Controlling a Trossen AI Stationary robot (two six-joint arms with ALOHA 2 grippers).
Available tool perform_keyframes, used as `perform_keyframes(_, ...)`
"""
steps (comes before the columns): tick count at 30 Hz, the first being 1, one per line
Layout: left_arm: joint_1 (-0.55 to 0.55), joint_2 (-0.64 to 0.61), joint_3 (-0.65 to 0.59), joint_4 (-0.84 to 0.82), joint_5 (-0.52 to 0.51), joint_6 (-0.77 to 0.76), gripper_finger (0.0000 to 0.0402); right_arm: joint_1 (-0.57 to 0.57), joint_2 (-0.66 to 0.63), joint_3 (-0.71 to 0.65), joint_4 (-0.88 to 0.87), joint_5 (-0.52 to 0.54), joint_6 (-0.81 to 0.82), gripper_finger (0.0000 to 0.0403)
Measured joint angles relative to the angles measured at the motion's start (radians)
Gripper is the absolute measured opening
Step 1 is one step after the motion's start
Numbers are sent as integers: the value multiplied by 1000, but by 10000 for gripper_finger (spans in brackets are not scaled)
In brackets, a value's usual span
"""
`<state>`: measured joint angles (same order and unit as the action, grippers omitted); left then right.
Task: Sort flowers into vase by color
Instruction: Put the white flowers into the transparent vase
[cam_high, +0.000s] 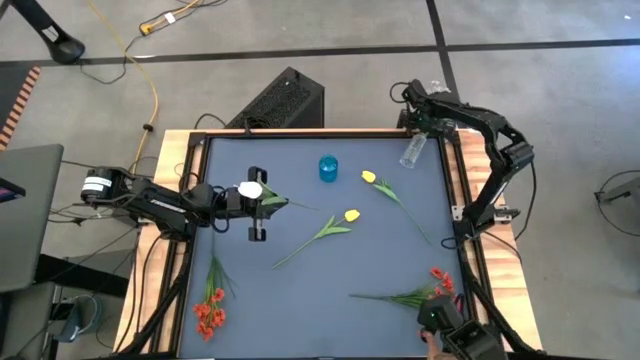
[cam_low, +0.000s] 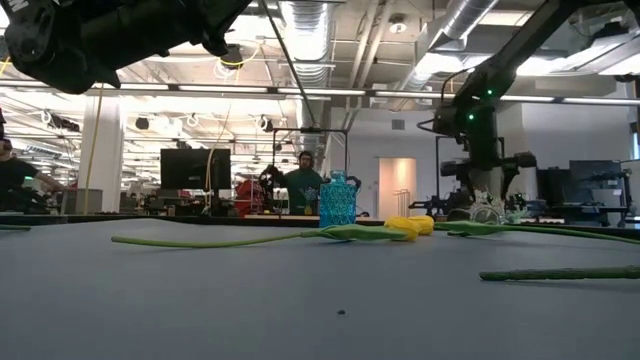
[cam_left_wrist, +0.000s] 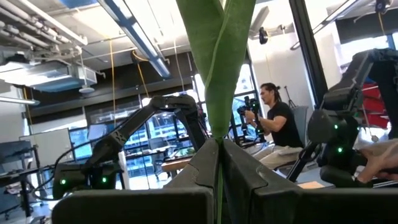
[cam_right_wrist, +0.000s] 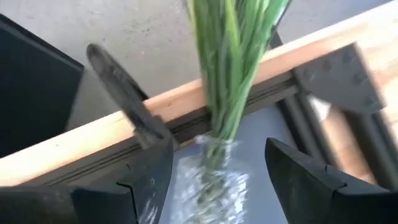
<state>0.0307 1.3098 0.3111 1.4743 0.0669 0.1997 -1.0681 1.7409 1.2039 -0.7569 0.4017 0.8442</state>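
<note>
My left gripper (cam_high: 270, 203) hovers over the table's left half, shut on a white tulip (cam_high: 248, 189) whose green stem (cam_high: 292, 205) runs on toward the right. My right gripper (cam_high: 414, 128) is at the far right corner, open and slanting down. Its fingers stand on either side of a clear vase (cam_right_wrist: 210, 183) holding green stems (cam_right_wrist: 233, 56), touching nothing. A blue vase (cam_high: 328, 168) stands upright at the far middle. Two yellow tulips (cam_high: 368, 177) (cam_high: 350, 215) lie flat on the mat. Red flowers lie near left (cam_high: 210, 315) and near right (cam_high: 440, 280). My left gripper pinches the white tulip's green stem and leaf (cam_left_wrist: 219, 127) between its two shut fingers. The fingers come from the table's left and tip upward. The green part runs on past the fingertips, the blossom sits back by the wrist, and the flower is lifted clear of the table.
A wooden frame (cam_high: 300, 131) borders the dark mat. Loose green stems (cam_high: 385, 296) lie by the near-right red flowers. A dark device (cam_high: 455, 335) sits at the near right edge. People and other robot arms show in the room beyond.
</note>
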Motion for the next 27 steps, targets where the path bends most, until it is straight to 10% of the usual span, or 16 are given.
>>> perform_keyframes(27,0,0,0,0,3,-2,0,12,-1,-218,343,-20,151,271)
